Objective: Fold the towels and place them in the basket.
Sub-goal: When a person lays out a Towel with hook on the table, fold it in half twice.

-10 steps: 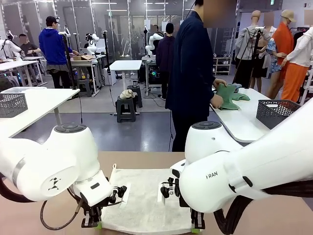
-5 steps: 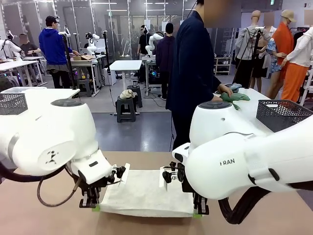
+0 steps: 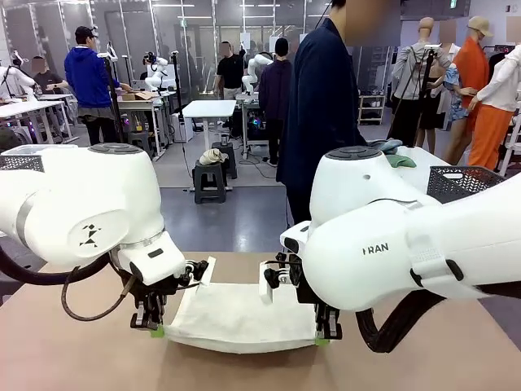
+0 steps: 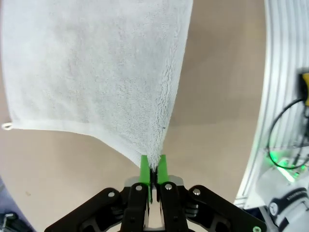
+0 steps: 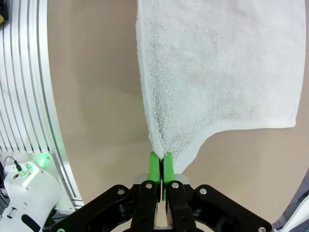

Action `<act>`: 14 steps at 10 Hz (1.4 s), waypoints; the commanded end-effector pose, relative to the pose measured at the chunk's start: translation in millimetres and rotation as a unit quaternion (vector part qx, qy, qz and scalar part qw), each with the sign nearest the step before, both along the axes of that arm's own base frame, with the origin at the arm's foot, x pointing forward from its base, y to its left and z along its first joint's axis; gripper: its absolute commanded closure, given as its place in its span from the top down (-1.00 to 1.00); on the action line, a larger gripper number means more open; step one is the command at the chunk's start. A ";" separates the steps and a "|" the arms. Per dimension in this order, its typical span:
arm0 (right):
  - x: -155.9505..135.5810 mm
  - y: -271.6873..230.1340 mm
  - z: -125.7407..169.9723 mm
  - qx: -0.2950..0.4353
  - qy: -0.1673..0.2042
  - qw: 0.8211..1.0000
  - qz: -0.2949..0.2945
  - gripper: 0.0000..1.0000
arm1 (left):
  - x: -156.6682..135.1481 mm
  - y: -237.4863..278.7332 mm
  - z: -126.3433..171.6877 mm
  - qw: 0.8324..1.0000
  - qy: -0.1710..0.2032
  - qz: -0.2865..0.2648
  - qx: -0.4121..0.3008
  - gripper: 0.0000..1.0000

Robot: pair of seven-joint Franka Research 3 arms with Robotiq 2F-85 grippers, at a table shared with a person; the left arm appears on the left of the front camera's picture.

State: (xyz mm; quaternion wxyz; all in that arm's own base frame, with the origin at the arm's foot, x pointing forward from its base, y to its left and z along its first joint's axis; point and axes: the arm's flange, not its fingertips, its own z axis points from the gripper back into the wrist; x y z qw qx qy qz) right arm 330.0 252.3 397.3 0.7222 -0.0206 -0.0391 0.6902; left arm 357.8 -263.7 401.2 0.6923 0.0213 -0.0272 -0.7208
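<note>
A cream-white towel [image 3: 236, 314] hangs over the brown table between my two arms, its near edge lifted and its far edge resting on the table. My left gripper [image 3: 155, 330] is shut on the towel's near left corner. In the left wrist view the green pads [image 4: 144, 169] pinch the towel [image 4: 96, 77], and a small loop [image 4: 7, 126] sticks out at a far corner. My right gripper [image 3: 323, 338] is shut on the near right corner; its green pads [image 5: 153, 163] clamp the towel [image 5: 212, 72]. A dark mesh basket [image 3: 464, 186] stands on the white table at the right.
A person in a dark coat [image 3: 326, 122] stands just beyond the table's far edge, turned toward a white side table [image 3: 407, 204] with a green cloth [image 3: 399, 160]. A paler mesh basket [image 3: 23, 163] sits on another table at the left. Bare brown tabletop [image 3: 65, 358] surrounds the towel.
Both grippers have risen and moved toward the far side with the towel's near corners, lifting the near edge off the table. The person's hands no longer show on the green cloth.
</note>
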 end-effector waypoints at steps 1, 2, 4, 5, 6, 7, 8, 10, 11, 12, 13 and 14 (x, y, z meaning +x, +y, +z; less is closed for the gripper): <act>0.1 -0.2 0.0 0.001 -0.001 1.000 -0.001 -1.00 | -0.9 -0.7 -1.1 1.000 -0.001 0.000 -0.002 -1.00; 0.1 -0.2 0.0 0.001 -0.001 1.000 -0.001 -1.00 | -0.9 -0.7 -1.1 1.000 -0.001 0.000 -0.002 -1.00; 0.1 -0.2 0.0 0.001 -0.001 1.000 -0.001 -1.00 | -0.9 -0.7 -1.1 1.000 -0.001 0.000 -0.002 -1.00; 0.1 -0.2 0.0 0.001 -0.001 1.000 -0.001 -1.00 | -0.9 -0.7 -1.1 1.000 -0.001 0.000 -0.002 -1.00; 0.1 -0.2 0.0 0.001 -0.001 1.000 -0.001 -1.00 | -0.9 -0.7 -1.1 1.000 -0.001 0.000 -0.002 -1.00; 0.1 -0.2 0.0 0.001 -0.001 1.000 -0.001 -1.00 | -0.9 -0.7 -1.1 1.000 -0.001 0.000 -0.002 -1.00; 0.1 -0.2 0.0 0.001 -0.001 1.000 -0.001 -1.00 | -0.9 -0.7 -1.1 1.000 -0.001 0.000 -0.002 -1.00; 13.1 -2.4 2.3 0.004 -0.001 1.000 0.007 -0.92 | 11.7 0.7 4.6 1.000 -0.001 0.002 0.006 -0.88; 25.3 -2.2 4.4 0.004 -0.001 1.000 0.013 -0.92 | 24.9 1.7 9.2 1.000 0.000 0.001 0.005 -0.88; 40.3 -1.2 9.2 0.000 -0.003 1.000 0.019 -0.92 | 39.9 1.0 14.2 1.000 0.002 -0.001 0.006 -0.88; 55.0 -0.2 12.0 0.000 -0.004 1.000 0.024 -0.92 | 53.3 -0.6 17.2 1.000 0.001 0.000 0.011 -0.88; 70.3 0.9 15.5 -0.002 -0.003 1.000 0.028 -0.92 | 66.4 -1.6 19.4 1.000 0.004 -0.001 0.012 -0.88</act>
